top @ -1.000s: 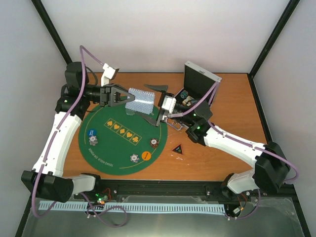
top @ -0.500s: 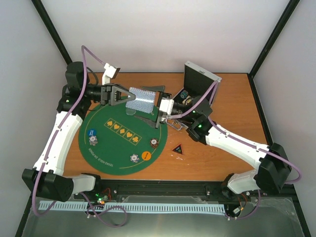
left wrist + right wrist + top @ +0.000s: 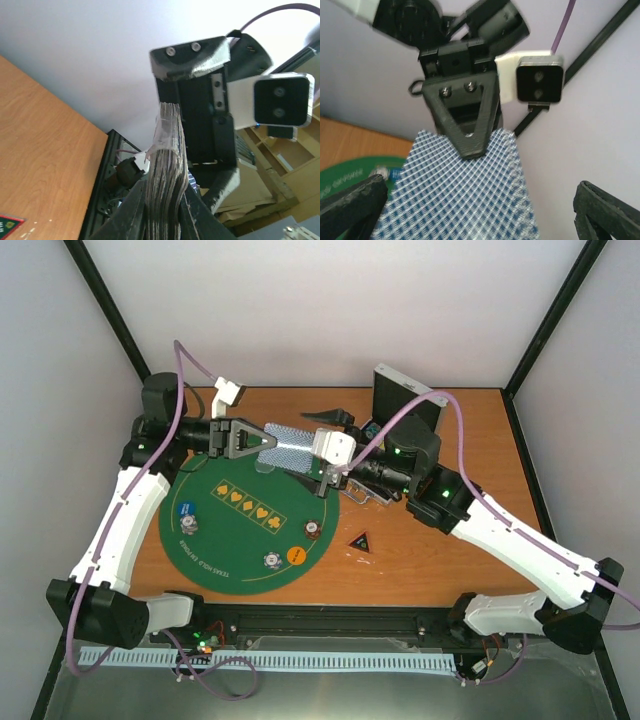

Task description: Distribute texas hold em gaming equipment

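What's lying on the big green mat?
On the green mat: a blue chip, a left white chip beside it, a red chip, a near white chip and an orange disc. The cards held above hide the mat's far part.

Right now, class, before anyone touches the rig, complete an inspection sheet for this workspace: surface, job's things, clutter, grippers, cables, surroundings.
Surface: wooden table, with a round green felt mat on its left half.
Job's things: deck of cards held above the mat; four poker chips and an orange disc on the mat; black triangular marker on bare wood beside the mat.
Clutter: silver case at the far side.
Grippers: left gripper shut on the deck; right gripper open, fingers either side of the deck.
Cables: a purple cable loops above each arm.
Surroundings: white walls, black frame posts.
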Motion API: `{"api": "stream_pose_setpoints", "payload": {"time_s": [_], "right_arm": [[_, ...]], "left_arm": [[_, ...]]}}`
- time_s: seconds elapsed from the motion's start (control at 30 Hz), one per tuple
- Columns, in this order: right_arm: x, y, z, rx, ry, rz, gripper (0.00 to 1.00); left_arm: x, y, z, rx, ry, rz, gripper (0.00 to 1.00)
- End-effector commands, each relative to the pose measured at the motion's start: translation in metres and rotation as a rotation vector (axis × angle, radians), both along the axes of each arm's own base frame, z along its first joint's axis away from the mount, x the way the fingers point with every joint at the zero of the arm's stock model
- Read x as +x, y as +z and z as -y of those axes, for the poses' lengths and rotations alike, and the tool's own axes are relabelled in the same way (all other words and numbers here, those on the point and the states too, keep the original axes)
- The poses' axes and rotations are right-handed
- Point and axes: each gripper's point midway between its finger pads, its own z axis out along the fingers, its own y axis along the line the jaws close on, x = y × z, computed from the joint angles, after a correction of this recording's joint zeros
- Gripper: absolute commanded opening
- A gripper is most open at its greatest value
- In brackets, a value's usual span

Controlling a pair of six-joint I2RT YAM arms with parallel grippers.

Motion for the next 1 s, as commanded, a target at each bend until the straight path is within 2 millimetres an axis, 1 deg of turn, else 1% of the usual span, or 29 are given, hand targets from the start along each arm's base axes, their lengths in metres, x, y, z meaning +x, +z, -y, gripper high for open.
{"api": "stream_pose_setpoints", "payload": {"time_s": [0.0,0.07,0.13,0.27,0.37,0.43,0.53,0.67,0.77,0.87,0.97], "right_arm": [[0.008,-0.047,0.018,-0.311,-0.196,-0.084,1.00],[0.012,-0.048,0.025,-0.357,-0.246,-0.101,1.00],[0.014,-0.044,0.027,-0.389,-0.261,-0.115,1.00],[0.013,-0.045,0.022,-0.471,-0.245,-0.106,1.00],[0.017,-0.058,0.015,-0.552,-0.251,-0.071,1.00],[0.021,-0.063,0.012,-0.588,-0.257,-0.057,1.00],[0.028,-0.058,0.010,-0.589,-0.276,-0.021,1.00],[0.034,-0.049,0.005,-0.566,-0.292,0.008,0.94],[0.037,-0.049,0.003,-0.571,-0.300,0.010,0.89],[0.040,-0.052,0.001,-0.579,-0.310,0.003,0.80],[0.042,-0.053,0.002,-0.581,-0.319,0.000,0.74]], "left_arm": [[0.008,0.002,0.002,0.020,0.060,0.058,0.01],[0.011,0.001,0.002,0.027,0.073,0.064,0.01],[0.013,-0.003,0.002,0.036,0.090,0.065,0.01],[0.016,-0.011,0.002,0.048,0.112,0.053,0.01],[0.016,-0.011,0.002,0.048,0.111,0.051,0.01],[0.015,-0.011,0.002,0.046,0.107,0.051,0.01],[0.013,-0.012,0.002,0.045,0.104,0.050,0.01],[0.012,-0.017,0.001,0.044,0.099,0.034,0.01],[0.013,-0.019,0.001,0.048,0.108,0.034,0.01],[0.015,-0.020,0.002,0.051,0.115,0.036,0.01],[0.014,-0.020,0.001,0.051,0.114,0.035,0.01]]}}
